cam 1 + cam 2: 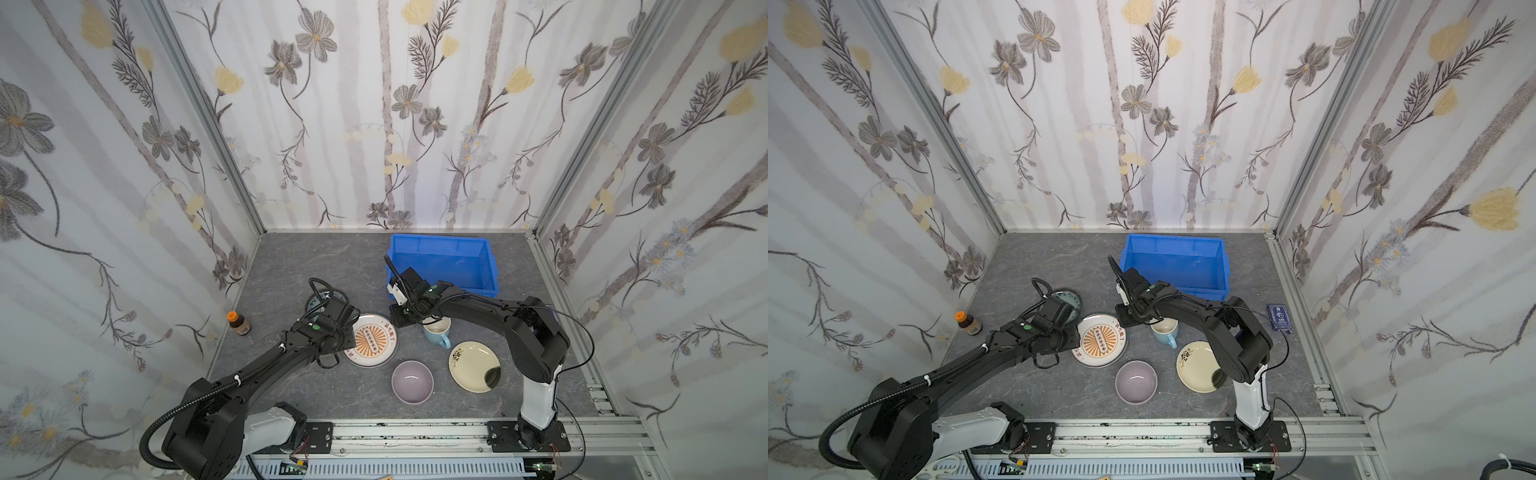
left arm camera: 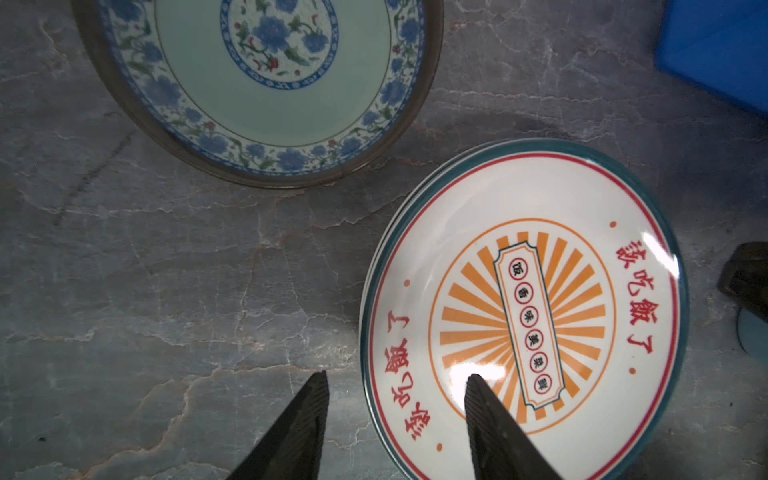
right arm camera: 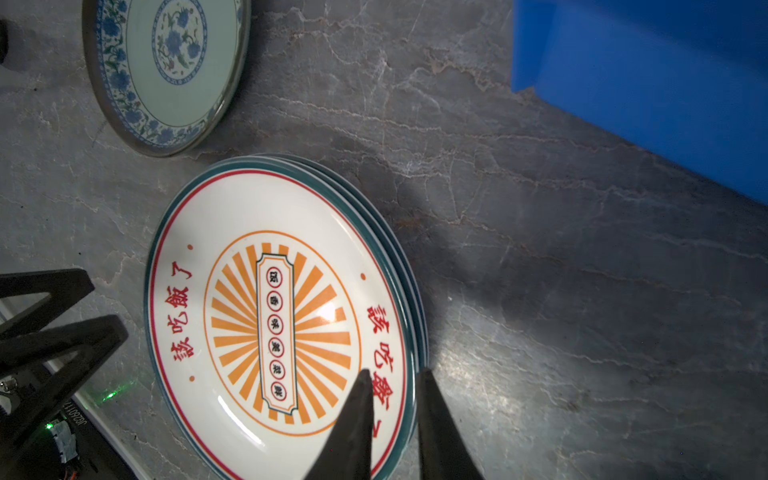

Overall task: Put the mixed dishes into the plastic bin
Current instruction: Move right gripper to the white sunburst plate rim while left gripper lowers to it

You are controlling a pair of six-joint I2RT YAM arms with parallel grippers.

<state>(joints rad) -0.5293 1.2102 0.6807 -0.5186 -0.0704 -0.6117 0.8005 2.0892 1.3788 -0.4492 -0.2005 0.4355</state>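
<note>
In both top views the aluminium rail [image 1: 415, 432] runs along the bottom edge, with the left arm [image 1: 257, 374] rising from the lower left and the right arm [image 1: 536, 345] from the lower right. On the grey table [image 1: 316, 386], just above the rail at centre, stands the lilac bowl [image 1: 412, 381], upright, with the cream plate [image 1: 471, 365] to its right. Above these sit the light-blue mug [image 1: 436, 332] and, left of it, a stack of sunburst plates [image 1: 374, 340]; the two arms meet this stack from opposite sides. A teal-patterned plate [image 1: 1070, 299] lies upper left of the stack, partly under the left wrist. The blue bin [image 1: 449, 270] stands at upper centre against the back wall, holding no dish. A brown bottle [image 1: 239, 323] stands at the left wall.

In the left wrist view the left gripper [image 2: 395, 378] has its fingers spread: one tip over the top plate's printed face, one over bare table, with the rim between them. The teal-patterned plate lies apart from the stack.

In the right wrist view the right gripper [image 3: 394, 372] has its fingers close together on either side of the stacked rims. Whether they press the rim I cannot tell.
</note>
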